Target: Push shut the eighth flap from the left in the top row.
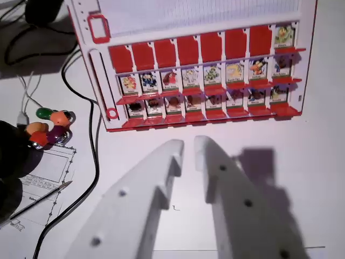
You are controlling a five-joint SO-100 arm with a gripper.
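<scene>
A red and white flap board (91, 65) lies on the white table at the top of the wrist view. In its top row, seven flaps are shut and show plain red backs (188, 49). The eighth flap (284, 35), at the wrist view's right, stands up and shows a picture card. The two lower rows (213, 75) have their flaps up, showing picture cards. My gripper (188, 148), with white fingers (167, 162), hangs below the board over bare table. Its tips stand a small gap apart with nothing between them. It is well below and left of the eighth flap.
Black cables (94, 145) run down the left side beside the board. A bunch of coloured round pieces (51, 127) and a printed sheet (46, 172) with a pencil (43, 197) lie at the left. A dark object (11, 162) fills the left edge.
</scene>
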